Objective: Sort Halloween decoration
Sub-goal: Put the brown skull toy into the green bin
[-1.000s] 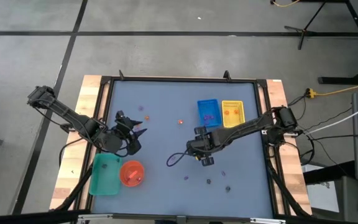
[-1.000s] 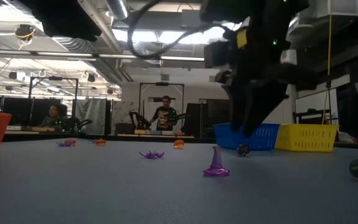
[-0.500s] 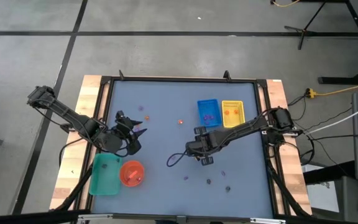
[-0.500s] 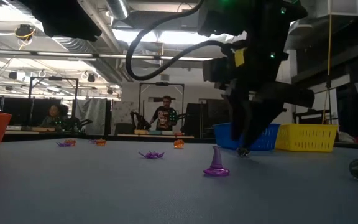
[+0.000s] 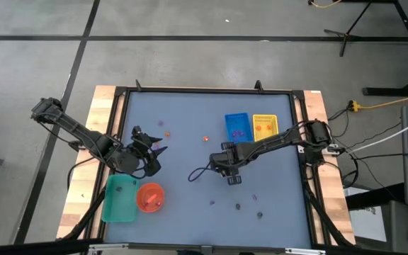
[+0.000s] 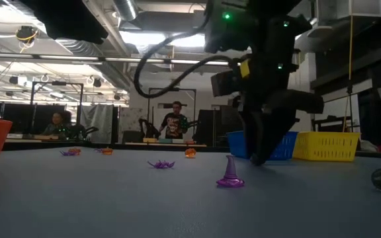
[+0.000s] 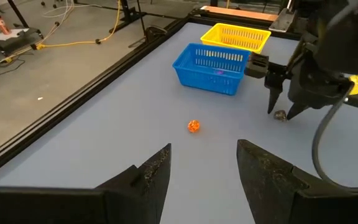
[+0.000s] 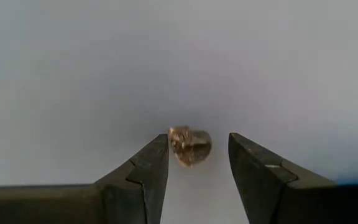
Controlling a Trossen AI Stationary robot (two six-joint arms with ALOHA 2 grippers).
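The Halloween decoration lies as tiny pieces across the blue-grey table: an orange one (image 7: 193, 126), a purple cone (image 6: 230, 173), a purple spider (image 6: 161, 164) and dark ones (image 5: 238, 206). My right gripper (image 8: 197, 146) points down at mid-table, open. Its fingertips stand on either side of a small grey-brown piece (image 8: 190, 144) that lies on the table. The left wrist view shows the same piece (image 7: 280, 115) under that gripper (image 7: 284, 107). My left gripper (image 7: 204, 155) hovers open and empty over the table's left part (image 5: 154, 145).
A blue tray (image 5: 236, 127) and a yellow tray (image 5: 265, 129) stand side by side at the far right, just beyond my right gripper. A green tray (image 5: 119, 198) and an orange bowl (image 5: 150, 197) sit at the near left. People show in the room behind.
My right gripper has sunk toward the table until its open fingers stand around the small grey-brown piece. In the low view the fingers now hide that piece. The piece has stayed where it was.
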